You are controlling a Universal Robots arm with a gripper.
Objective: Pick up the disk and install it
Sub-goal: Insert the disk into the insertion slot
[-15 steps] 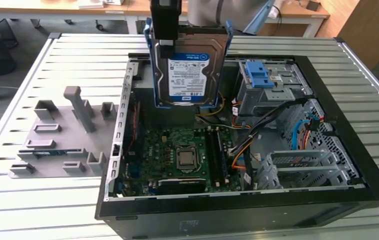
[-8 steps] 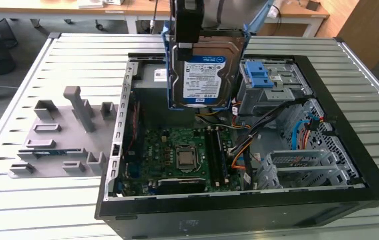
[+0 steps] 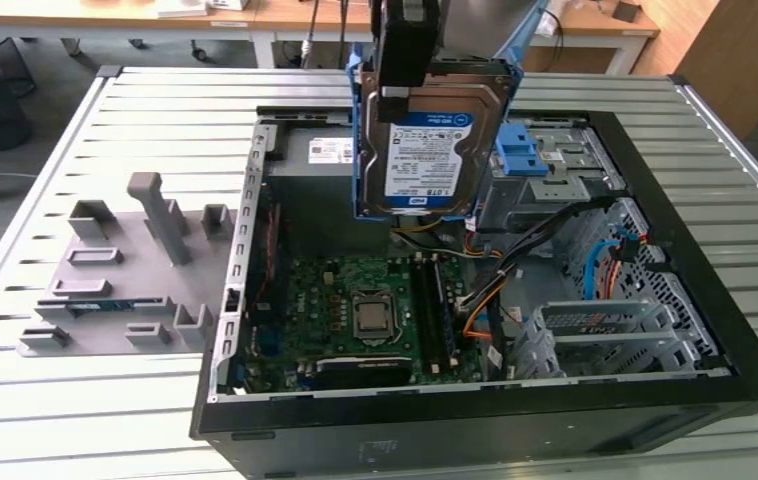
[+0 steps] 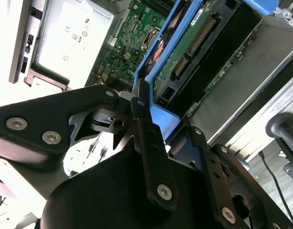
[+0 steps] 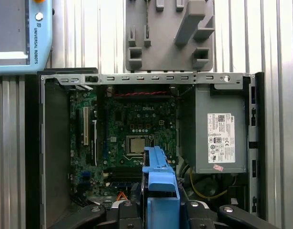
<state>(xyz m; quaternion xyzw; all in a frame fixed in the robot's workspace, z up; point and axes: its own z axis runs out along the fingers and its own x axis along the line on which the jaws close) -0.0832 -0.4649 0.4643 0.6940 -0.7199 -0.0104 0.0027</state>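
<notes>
My claw [image 3: 403, 72] is closed on the upper end of the disk [image 3: 426, 150]. In the second wrist view the fingers [image 4: 145, 143] pinch the rim of its blue carrier [image 4: 158, 119] from both sides, with no gap visible between pad and plastic. The disk hangs upright directly below the claw, long axis vertical, clear of everything beneath it. It is above the open computer case [image 3: 486, 415], over the motherboard [image 3: 352, 310] and just beside the drive bay [image 3: 529, 150] with its blue latch tabs. I judge the disk rigid and dense for its size, with smooth metal faces that offer little friction. It is probably sensitive to knocks, and its bare circuit board [image 4: 194, 43] should not be pressed. The plastic carrier may flex slightly, so the best hold is across the carrier's end frame, as taken here, rather than on the labelled face. My wrist points straight down. The first wrist view looks vertically into the case past the carrier [image 5: 159, 176], with the grey power supply [image 5: 220, 129] off to one side of the claw [image 5: 158, 212]. The case lies flat on the slatted worktop [image 3: 152, 100].
</notes>
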